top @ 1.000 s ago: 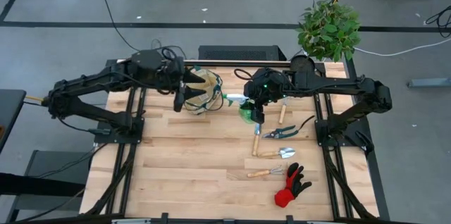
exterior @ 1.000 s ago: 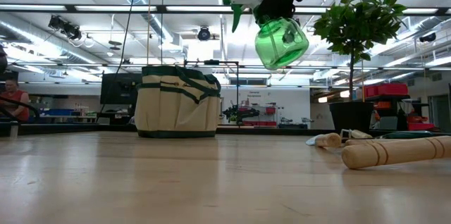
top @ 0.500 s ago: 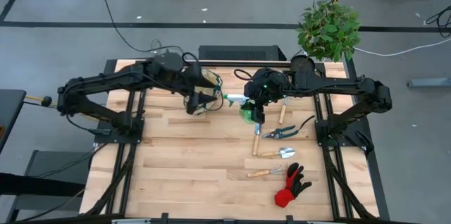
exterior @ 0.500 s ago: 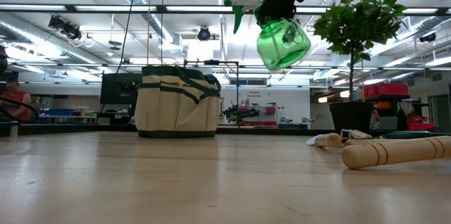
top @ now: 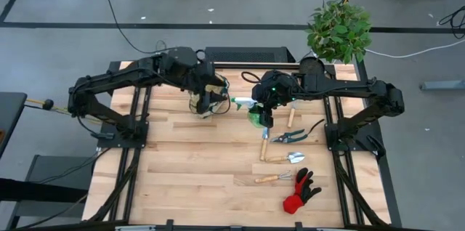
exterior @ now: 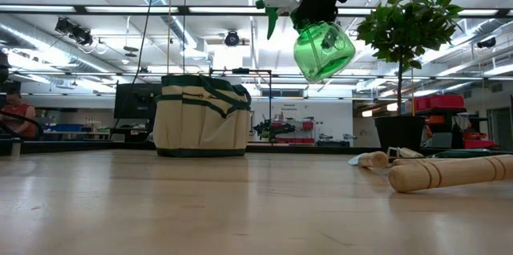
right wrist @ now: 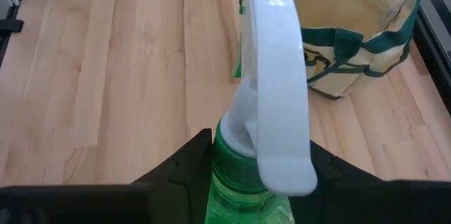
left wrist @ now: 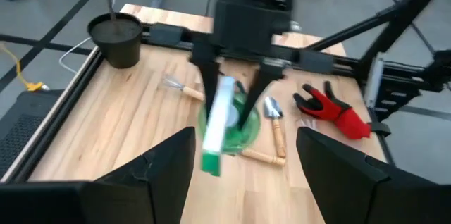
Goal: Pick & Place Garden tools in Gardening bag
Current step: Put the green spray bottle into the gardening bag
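Low view, spray bottle (exterior: pixel 322 49) airborne, bag (exterior: pixel 201 117) apart

text: none legible | labels: none | brands: none | numbers: none | signs: none

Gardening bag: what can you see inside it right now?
In the right wrist view the gardening bag shows only bare tan lining; its bottom is out of sight. From above, the left gripper covers the opening.
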Available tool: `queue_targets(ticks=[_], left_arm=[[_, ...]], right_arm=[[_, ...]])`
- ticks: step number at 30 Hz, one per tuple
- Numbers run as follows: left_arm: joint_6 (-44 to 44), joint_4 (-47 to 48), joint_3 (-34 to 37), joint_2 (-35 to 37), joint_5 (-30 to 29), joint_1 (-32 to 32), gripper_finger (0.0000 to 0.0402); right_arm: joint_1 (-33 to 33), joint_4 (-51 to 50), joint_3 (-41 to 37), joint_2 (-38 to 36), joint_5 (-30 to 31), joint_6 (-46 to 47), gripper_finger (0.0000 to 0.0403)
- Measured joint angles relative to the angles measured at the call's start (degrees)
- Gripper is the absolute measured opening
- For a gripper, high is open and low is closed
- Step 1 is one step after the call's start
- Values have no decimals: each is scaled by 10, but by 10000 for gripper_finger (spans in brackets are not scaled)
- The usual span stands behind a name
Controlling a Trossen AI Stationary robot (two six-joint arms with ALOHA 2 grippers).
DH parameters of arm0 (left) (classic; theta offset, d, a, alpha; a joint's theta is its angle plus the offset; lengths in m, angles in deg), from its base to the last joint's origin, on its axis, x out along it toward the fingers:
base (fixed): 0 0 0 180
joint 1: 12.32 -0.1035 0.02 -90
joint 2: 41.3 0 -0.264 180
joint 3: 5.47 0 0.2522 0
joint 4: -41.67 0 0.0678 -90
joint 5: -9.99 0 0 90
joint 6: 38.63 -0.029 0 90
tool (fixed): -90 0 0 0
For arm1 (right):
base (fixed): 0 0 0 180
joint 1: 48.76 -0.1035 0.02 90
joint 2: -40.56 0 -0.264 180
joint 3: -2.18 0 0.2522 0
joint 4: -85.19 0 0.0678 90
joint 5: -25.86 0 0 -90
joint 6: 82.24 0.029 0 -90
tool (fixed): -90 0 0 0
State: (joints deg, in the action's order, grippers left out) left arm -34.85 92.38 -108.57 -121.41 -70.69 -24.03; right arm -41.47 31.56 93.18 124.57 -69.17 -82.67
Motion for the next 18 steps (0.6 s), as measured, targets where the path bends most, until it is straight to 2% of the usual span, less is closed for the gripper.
queue_targets(ticks=[18], left_arm=[[-27, -20, -5, -74, 40, -9, 257]], right_arm=[[0, 0, 0, 0, 1, 0, 143]])
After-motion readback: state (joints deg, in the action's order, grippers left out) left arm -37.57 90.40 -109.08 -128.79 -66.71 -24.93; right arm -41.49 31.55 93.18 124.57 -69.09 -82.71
